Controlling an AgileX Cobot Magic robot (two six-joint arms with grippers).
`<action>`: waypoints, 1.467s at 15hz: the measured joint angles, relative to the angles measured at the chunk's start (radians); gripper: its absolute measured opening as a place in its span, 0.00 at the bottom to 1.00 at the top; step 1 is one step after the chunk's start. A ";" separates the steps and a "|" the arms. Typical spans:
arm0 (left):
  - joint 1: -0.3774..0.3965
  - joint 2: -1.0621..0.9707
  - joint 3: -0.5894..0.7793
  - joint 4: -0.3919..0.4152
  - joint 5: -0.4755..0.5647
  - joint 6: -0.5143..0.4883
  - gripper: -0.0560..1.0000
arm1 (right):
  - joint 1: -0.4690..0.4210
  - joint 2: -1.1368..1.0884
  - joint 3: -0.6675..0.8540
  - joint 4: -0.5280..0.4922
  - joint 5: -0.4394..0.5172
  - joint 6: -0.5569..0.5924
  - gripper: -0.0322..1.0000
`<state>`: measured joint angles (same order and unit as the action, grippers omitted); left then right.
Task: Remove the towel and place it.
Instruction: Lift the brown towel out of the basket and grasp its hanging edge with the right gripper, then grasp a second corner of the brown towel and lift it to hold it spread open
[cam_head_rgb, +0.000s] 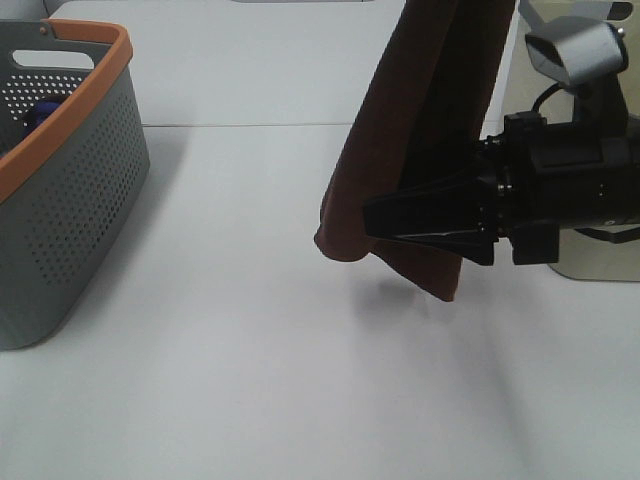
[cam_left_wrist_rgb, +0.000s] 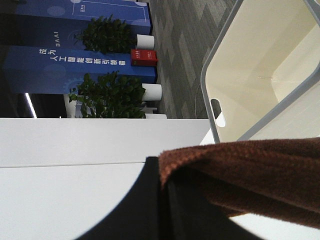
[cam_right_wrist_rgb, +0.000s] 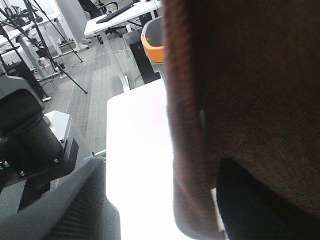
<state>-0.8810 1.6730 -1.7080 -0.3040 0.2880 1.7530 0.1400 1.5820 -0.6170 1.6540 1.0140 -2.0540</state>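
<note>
towel (cam_head_rgb: 420, 120): hung in the air over the right half of the worktop (cam_head_rgb: 250, 370). Its top ran out of shot overhead and its lowest corner dangled clear of the surface, with a faint shadow under it.
left gripper (cam_left_wrist_rgb: 155, 182): up high and clamped shut on a fold of the towel. On its wrist cam the plush brown cloth spilled off right beside the black finger.
right gripper (cam_head_rgb: 366, 222): lay level, pointing in from the worktop's right edge, jaws parted.
towel vs right gripper: the lower part of the cloth sat between the two fingers. The wrist cam showed bare worktop between one finger and the cloth, so it wasn't pinched there.
grey basket (cam_head_rgb: 70, 190): orange rim, at the worktop's left edge, well apart from the towel.
white basket (cam_left_wrist_rgb: 260, 75): seen behind the right gripper and, on the left wrist cam, beyond the towel.
</note>
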 joint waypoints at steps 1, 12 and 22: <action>0.000 0.000 0.000 0.000 0.000 0.000 0.05 | 0.000 0.011 0.000 0.003 -0.006 -0.004 0.64; 0.000 0.000 0.000 0.000 0.000 0.000 0.05 | 0.000 0.033 0.000 -0.032 -0.226 -0.055 0.33; 0.046 0.006 0.000 -0.001 0.059 -0.012 0.05 | 0.000 -0.054 0.000 -0.183 -0.245 0.223 0.16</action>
<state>-0.8350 1.6790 -1.7080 -0.3050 0.3470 1.7410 0.1400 1.5280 -0.6170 1.4710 0.7690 -1.8310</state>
